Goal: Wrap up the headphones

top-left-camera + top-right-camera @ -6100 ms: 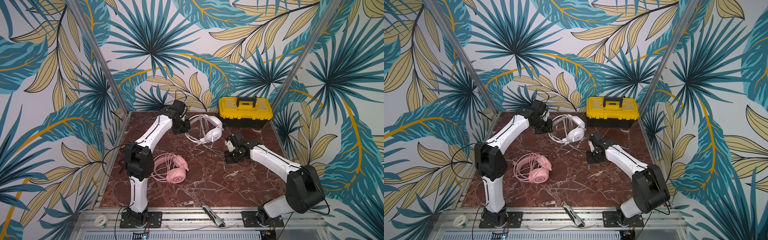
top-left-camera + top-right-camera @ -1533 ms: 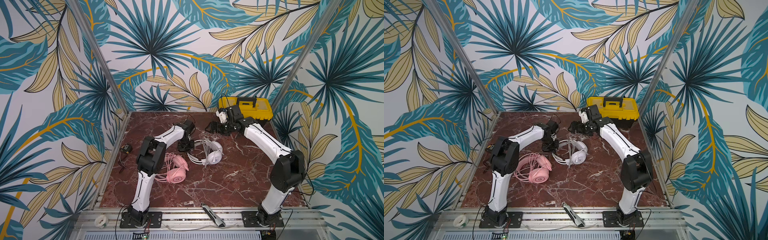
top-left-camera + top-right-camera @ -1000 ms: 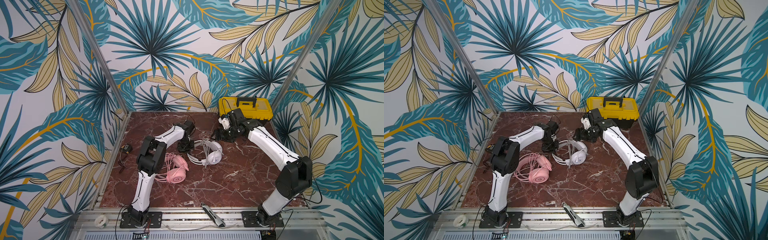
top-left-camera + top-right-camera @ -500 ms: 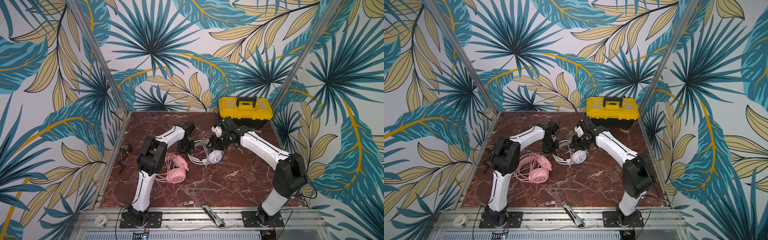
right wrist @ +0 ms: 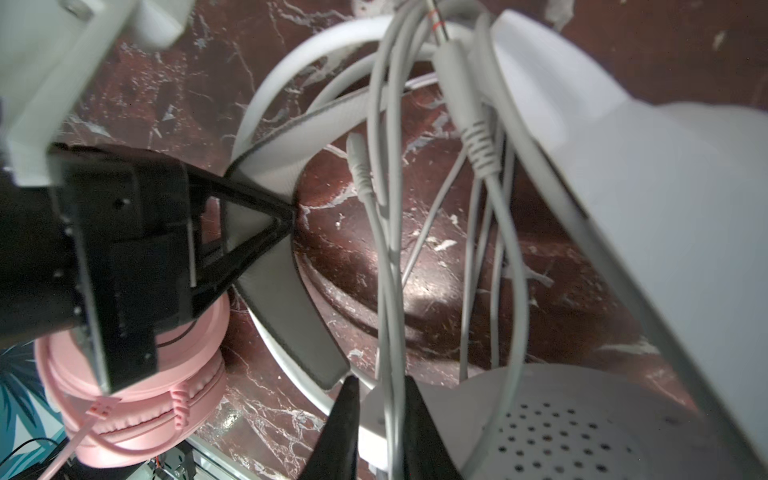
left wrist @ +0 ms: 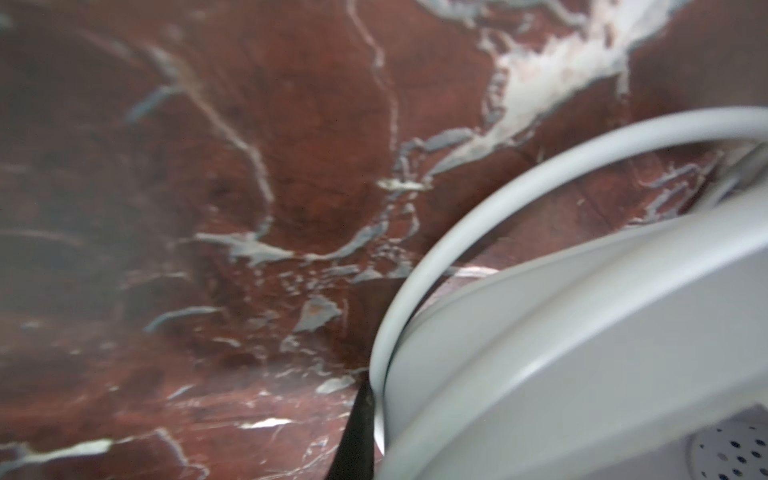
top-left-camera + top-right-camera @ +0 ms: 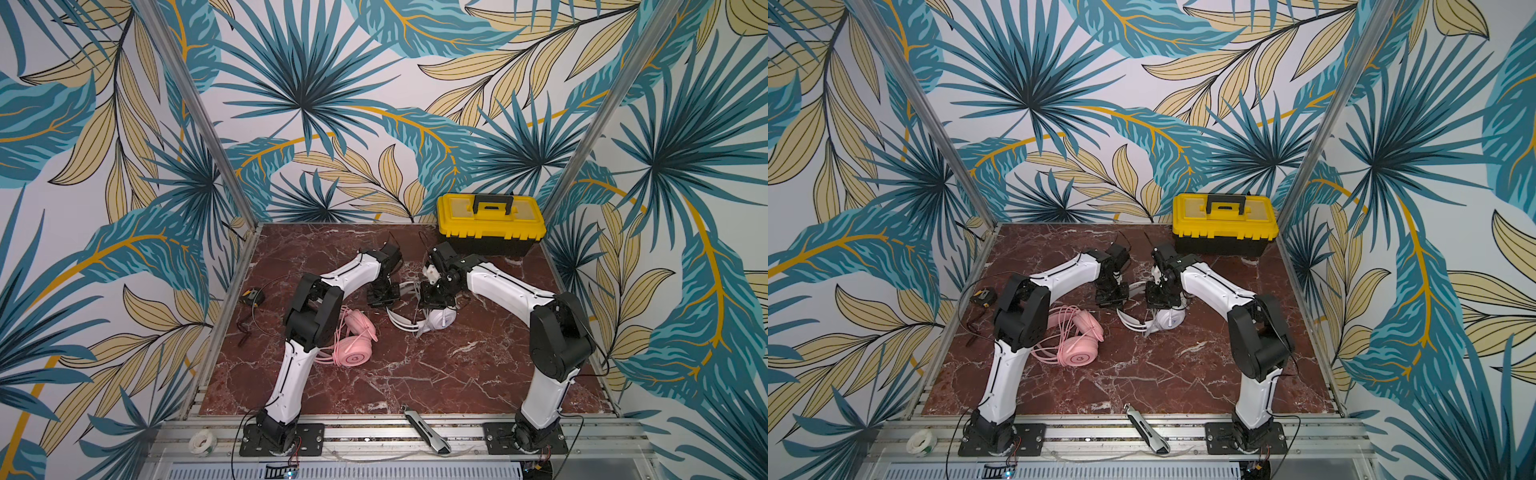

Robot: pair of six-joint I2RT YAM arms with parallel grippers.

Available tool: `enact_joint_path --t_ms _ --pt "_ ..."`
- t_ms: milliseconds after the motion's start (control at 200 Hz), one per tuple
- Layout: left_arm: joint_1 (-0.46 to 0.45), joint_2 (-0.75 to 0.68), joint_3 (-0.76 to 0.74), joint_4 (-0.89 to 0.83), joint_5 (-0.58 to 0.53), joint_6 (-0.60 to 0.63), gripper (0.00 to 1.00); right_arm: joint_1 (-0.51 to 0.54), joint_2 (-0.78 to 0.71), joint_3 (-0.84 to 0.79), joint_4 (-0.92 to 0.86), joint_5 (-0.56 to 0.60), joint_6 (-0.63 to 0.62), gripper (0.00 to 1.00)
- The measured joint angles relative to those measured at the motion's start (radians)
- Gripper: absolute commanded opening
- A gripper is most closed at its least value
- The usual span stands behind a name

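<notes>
Left end effector (image 5: 282, 216): almost fully closed, clamping the grey-lined headband (image 5: 291, 299) of the white headphones (image 7: 441, 319).
Right end effector (image 5: 382, 415): jaws narrowed to a slit around several strands of the white cable (image 5: 390, 270), right beside an ear cup (image 5: 561, 436). It is looking like a pinch, but the bite is hard to confirm.
White headphones: lying on the counter (image 7: 457, 374) toward the back middle, between the two end effectors.
Pink headphones (image 7: 353, 349): sitting on the counter by the left arm's elbow, cable looping over them.
Risk, slip: the jaws are catching a loose bundle, not one strand. Some strands are likely sliding free once tension comes on.
Risk, drag: the only anchor is the left clamp on a thin headband. If that is giving way, the whole headset is going along with the pull.
Risk, snag: a plug (image 5: 469, 108) is hanging among the strands, so it may be hooking the headband mid-wrap.
Risk, contact: both end effectors are working very close together, with the pink headphones just beside the left one, so a wide swing is risking a bump.
</notes>
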Motion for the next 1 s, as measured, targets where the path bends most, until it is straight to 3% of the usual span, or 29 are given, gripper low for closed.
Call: enact_joint_path --t_ms 416,731,1001 --pt "-0.078 0.029 0.037 0.002 0.056 -0.009 0.13 0.0 -0.014 -0.039 -0.098 0.194 -0.028 0.13" --pt "-0.113 0.055 0.069 0.003 0.105 -0.014 0.19 0.0 -0.024 -0.076 -0.106 0.281 -0.021 0.13" --pt "-0.122 0.059 0.083 0.007 0.121 -0.028 0.41 0.0 -0.028 -0.076 -0.109 0.309 -0.021 0.16"
